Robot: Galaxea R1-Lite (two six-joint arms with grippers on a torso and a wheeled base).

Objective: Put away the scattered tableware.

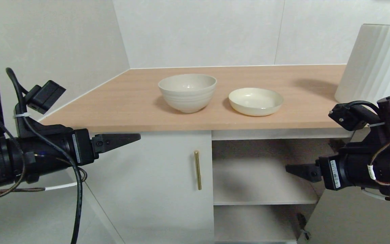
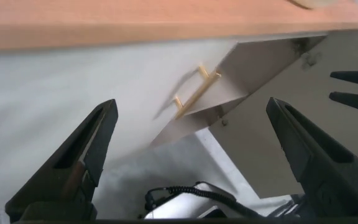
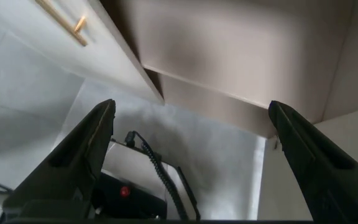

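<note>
A deep ribbed cream bowl (image 1: 187, 92) stands on the wooden countertop (image 1: 130, 105), and a shallow cream bowl (image 1: 256, 101) sits just to its right. My left gripper (image 1: 132, 137) (image 2: 191, 106) hangs below the counter's front edge, before the closed cabinet door, open with nothing between its fingers. At the right, my right gripper (image 1: 288, 167) (image 3: 191, 104) is level with the open cabinet compartment, open and empty as well. Both grippers are lower than the bowls and well apart from them.
A white pleated lampshade (image 1: 377, 64) stands on the counter's right end. The closed left door carries a brass handle (image 1: 197, 169) (image 2: 194, 93). The right compartment is open, with bare shelves (image 1: 259, 179). Its door (image 1: 350, 217) swings out at lower right.
</note>
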